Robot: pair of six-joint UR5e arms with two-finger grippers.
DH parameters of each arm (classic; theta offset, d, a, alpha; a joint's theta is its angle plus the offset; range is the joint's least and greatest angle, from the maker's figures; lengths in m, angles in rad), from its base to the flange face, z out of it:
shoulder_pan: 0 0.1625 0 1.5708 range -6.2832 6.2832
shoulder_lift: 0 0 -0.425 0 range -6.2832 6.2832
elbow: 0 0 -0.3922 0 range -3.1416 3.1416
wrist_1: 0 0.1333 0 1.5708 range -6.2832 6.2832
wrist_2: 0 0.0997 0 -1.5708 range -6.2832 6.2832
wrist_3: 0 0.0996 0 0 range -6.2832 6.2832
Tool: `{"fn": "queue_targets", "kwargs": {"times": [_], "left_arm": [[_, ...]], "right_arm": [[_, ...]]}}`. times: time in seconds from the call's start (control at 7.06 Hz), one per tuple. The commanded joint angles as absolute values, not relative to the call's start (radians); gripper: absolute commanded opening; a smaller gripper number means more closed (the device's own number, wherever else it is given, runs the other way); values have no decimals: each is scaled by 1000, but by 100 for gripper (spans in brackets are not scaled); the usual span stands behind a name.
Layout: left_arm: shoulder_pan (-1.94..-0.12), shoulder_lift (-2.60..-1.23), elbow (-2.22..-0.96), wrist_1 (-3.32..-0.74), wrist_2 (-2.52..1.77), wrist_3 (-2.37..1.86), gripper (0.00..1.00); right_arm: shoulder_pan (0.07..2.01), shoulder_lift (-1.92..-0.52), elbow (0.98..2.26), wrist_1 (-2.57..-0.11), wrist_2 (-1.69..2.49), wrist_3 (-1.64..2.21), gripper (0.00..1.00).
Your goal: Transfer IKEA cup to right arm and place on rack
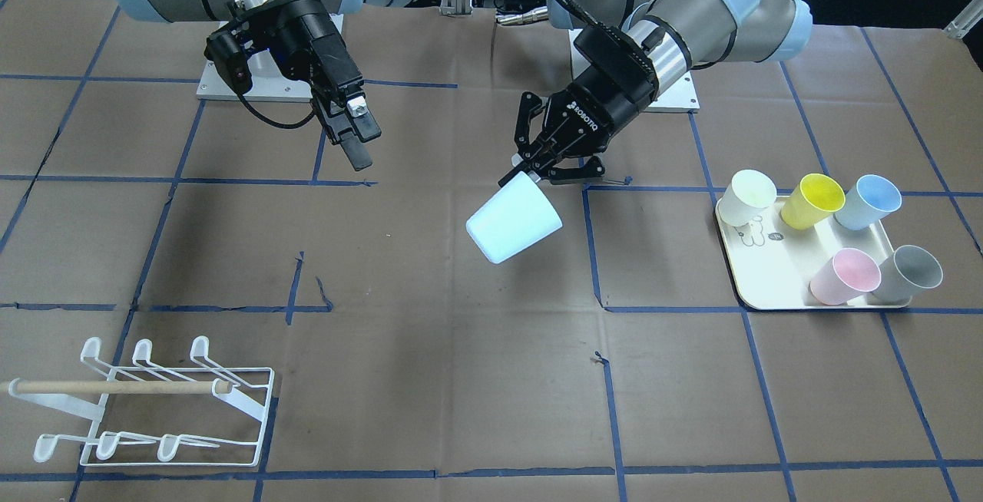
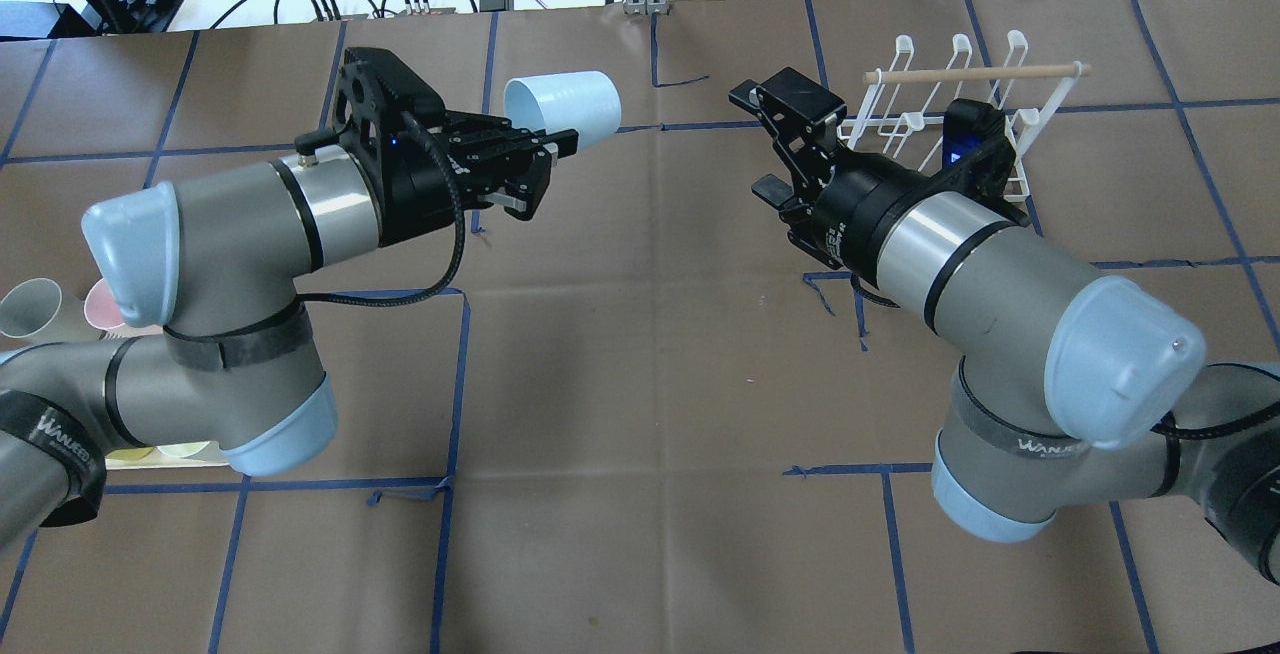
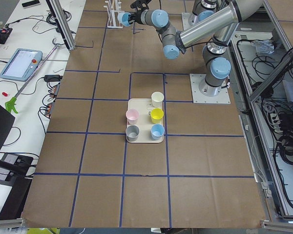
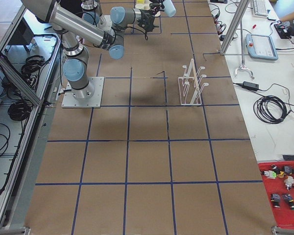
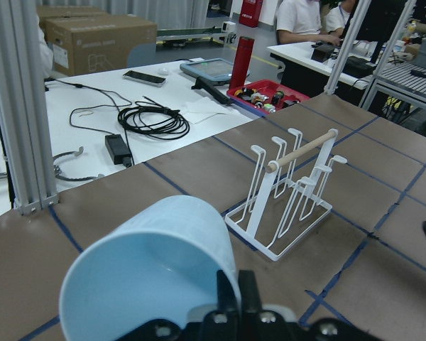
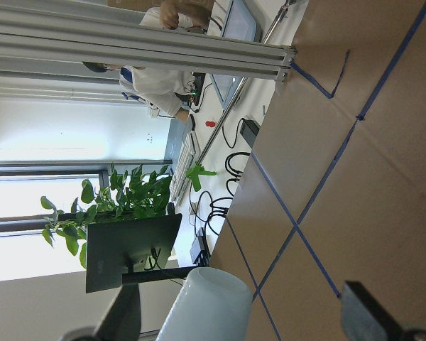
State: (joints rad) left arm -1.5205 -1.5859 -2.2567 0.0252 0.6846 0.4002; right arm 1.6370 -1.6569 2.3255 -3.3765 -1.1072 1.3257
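My left tool (image 1: 531,166) is clenched on the rim of the pale blue cup (image 1: 513,216), one finger inside the mouth and one outside. The cup hangs in the air above the desk (image 1: 430,379), lying on its side, base pointing away from my wrist and tipped slightly down. In my left wrist view the open mouth faces the camera, with the rim pinched at its lower edge. My right tool (image 1: 359,141) is released, jaws spread wide and grasping nothing. It hovers well apart from the cup, and its wrist view shows the cup low in the frame. The rack (image 1: 115,387) stands on the desk on my right side, at the edge far from my base, its prongs bare. On my left a cream tray (image 1: 776,275) carries five more cups: white (image 1: 746,196), yellow (image 1: 811,201), blue (image 1: 868,203), pink (image 1: 845,275) and grey (image 1: 910,272).
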Motion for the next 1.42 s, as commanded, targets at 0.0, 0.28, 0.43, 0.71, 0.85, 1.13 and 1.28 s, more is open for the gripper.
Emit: {"fn": "queue_targets", "kwargs": {"times": [0.0, 0.28, 0.43, 0.71, 0.85, 1.13, 1.28], "left_arm": [[-1558, -1600, -2318, 130, 670, 402, 0], [-1615, -1672, -2310, 223, 681, 379, 0], [-1617, -1684, -2306, 257, 678, 338, 0], [-1617, -1667, -2306, 262, 672, 324, 0], [-1617, -1667, -2306, 262, 672, 324, 1], [-1617, -1667, -2309, 262, 672, 327, 1], [-1617, -1667, -2310, 265, 672, 325, 1]], "right_arm": [[1643, -1652, 2326, -3364, -1144, 1334, 100], [1649, -1655, 2324, -3204, -1132, 1446, 100], [1684, -1652, 2318, -3192, -1132, 1463, 100], [1703, -1646, 2301, -3171, -1131, 1468, 100], [1718, -1613, 2269, -3163, -1132, 1468, 100], [1755, -1569, 2218, -3163, -1135, 1514, 100], [1758, -1556, 2209, -3163, -1135, 1514, 100]]}}
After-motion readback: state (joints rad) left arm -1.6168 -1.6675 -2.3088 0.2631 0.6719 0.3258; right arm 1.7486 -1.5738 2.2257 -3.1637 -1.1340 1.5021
